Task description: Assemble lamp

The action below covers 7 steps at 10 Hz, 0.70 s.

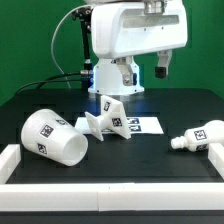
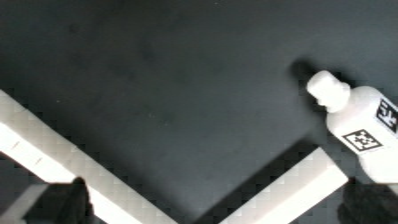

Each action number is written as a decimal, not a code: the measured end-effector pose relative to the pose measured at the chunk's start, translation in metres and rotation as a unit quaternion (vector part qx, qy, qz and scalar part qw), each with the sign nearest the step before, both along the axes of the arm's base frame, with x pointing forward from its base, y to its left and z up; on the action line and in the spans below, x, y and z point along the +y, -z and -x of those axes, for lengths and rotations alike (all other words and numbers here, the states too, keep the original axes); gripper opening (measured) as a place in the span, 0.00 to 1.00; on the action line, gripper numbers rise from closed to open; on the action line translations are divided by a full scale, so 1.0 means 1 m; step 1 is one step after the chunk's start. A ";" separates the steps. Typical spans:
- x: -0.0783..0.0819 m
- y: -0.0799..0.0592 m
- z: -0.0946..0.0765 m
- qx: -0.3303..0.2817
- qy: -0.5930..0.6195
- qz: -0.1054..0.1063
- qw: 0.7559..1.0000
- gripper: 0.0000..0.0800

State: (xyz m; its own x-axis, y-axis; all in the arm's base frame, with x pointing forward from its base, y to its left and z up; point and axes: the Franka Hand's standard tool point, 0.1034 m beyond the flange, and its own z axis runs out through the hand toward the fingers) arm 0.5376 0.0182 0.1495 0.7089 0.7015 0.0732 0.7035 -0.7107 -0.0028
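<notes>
The white lamp shade [image 1: 55, 138] lies on its side at the exterior view's left, tag facing up. The lamp base [image 1: 108, 120] lies tipped on the black table at the middle. The bulb [image 1: 198, 138] lies on its side at the exterior view's right, close to the white rail; it also shows in the wrist view [image 2: 356, 118], neck pointing away from the rail. My gripper [image 1: 162, 66] hangs high above the table in front and to the left of the bulb, open and empty. In the wrist view the gripper [image 2: 214, 212] shows only dark fingertips [image 2: 54, 205] at the frame's edge, far apart.
The marker board [image 1: 143, 124] lies flat just behind the base. A white rail [image 1: 110, 171] borders the table's front and right side; it shows in the wrist view as two slanted white bars [image 2: 45, 140]. Black cables hang behind the arm.
</notes>
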 end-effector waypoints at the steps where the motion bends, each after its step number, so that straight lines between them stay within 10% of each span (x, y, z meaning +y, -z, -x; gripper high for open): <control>1: 0.000 0.000 0.000 0.000 0.001 -0.001 1.000 0.87; 7: -0.013 -0.001 0.010 -0.006 0.036 0.000 0.999 0.87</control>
State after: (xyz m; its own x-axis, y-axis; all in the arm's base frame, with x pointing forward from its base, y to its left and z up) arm 0.5271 0.0057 0.1505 0.7565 0.6488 0.0819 0.6506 -0.7594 0.0065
